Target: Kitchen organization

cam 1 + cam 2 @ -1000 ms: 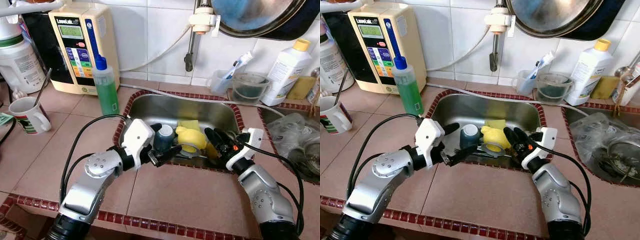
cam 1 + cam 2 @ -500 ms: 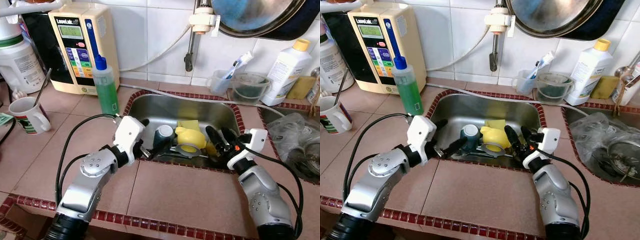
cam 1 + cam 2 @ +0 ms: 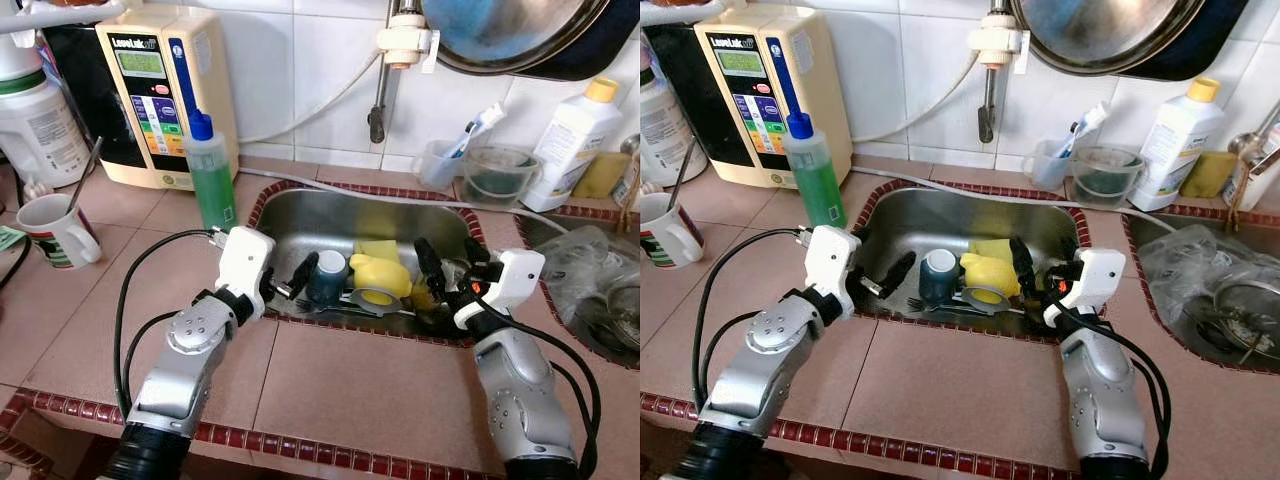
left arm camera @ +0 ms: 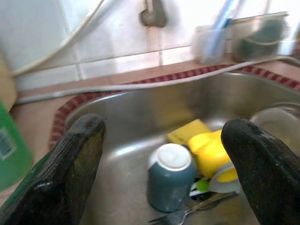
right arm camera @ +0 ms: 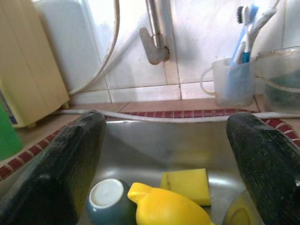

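Right wrist view, toothbrushes (image 5: 247, 21) in cup (image 5: 229, 84), sponge (image 5: 185, 184)

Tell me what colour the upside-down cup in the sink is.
The cup is dark teal with a pale base, clearest in the left wrist view.

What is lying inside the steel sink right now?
Inside the sink: an upside-down teal cup, a yellow lemon-shaped object, a yellow sponge and a fork. What is beneath them is covered.
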`<state>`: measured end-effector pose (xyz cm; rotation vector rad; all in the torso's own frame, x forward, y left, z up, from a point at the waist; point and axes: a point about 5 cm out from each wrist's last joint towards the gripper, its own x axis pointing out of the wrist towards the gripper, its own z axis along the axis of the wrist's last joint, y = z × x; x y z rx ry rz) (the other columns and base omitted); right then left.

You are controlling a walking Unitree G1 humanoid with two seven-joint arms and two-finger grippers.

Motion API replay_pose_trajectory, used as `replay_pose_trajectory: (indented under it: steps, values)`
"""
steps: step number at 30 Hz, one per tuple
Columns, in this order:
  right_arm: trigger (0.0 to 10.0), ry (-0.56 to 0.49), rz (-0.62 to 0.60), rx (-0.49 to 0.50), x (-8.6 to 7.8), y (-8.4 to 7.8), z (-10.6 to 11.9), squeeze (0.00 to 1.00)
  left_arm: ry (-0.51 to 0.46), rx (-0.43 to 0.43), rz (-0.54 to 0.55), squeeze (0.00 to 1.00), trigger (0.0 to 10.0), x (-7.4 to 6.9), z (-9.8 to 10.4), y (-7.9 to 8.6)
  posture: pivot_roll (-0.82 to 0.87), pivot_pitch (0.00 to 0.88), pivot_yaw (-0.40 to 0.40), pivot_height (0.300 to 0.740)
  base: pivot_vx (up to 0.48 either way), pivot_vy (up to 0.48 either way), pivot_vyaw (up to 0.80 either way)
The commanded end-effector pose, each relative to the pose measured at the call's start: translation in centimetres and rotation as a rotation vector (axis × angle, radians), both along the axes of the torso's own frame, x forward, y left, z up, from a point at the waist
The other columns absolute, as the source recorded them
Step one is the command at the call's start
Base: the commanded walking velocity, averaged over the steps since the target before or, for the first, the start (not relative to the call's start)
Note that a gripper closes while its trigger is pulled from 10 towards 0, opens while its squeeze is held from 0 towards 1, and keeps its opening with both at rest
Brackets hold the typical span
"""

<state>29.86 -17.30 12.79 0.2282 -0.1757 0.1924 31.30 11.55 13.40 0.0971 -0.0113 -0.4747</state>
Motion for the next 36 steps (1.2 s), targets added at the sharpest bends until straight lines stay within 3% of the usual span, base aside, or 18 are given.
replay_pose_trajectory:
  steps: [1,8,12,16,20,23,24,25,36]
  values:
    - [10.0,-0.032,-0.015,-0.014,0.0,-0.1,0.8,1.00,-0.007,0.000,0.032,0.00,10.0,0.4,0.1,0.3,-0.04,0.000,-0.003,0.740,0.000,0.000,0.00]
    - [10.0,-0.051,-0.065,-0.018,-0.4,0.1,1.4,1.00,-0.019,-0.070,0.059,0.00,10.0,2.0,0.6,-0.2,-0.07,0.000,-0.004,0.740,0.000,0.000,0.00]
    - [10.0,-0.055,-0.086,-0.034,-0.9,0.6,1.2,1.00,0.004,-0.071,0.063,0.00,10.0,2.6,0.5,0.0,-0.10,0.000,0.043,0.740,0.000,0.000,0.00]
    - [10.0,-0.062,-0.130,-0.085,-1.4,0.5,0.9,1.00,-0.048,-0.056,0.051,0.00,10.0,2.6,0.7,0.0,-0.12,0.000,0.066,0.740,0.000,0.000,0.00]
    - [10.0,-0.076,-0.148,-0.191,-1.7,0.9,0.2,1.00,-0.051,-0.117,0.088,0.00,10.0,2.6,0.7,0.0,-0.12,0.000,0.071,0.740,0.000,0.000,0.00]
    - [10.0,-0.081,-0.165,-0.185,-1.8,1.4,0.1,1.00,-0.062,-0.143,0.097,0.00,10.0,2.2,0.5,-0.2,-0.11,0.000,0.063,0.740,0.000,0.000,0.00]
    - [10.0,-0.086,-0.159,-0.193,-1.7,2.0,0.0,0.92,-0.074,-0.159,0.107,0.00,10.0,1.9,0.4,-0.2,-0.10,0.000,0.055,0.740,0.000,0.000,0.00]
    - [10.0,-0.090,-0.151,-0.200,-1.7,2.2,0.0,0.00,-0.074,-0.159,0.115,0.00,10.0,1.8,0.2,-0.2,-0.10,0.000,0.050,0.740,0.000,0.000,0.00]
    - [10.0,-0.103,-0.120,-0.257,-1.2,2.8,-0.2,0.00,-0.118,-0.126,0.167,0.00,10.0,1.2,-0.5,0.4,-0.07,0.000,0.018,0.740,0.000,0.000,0.00]
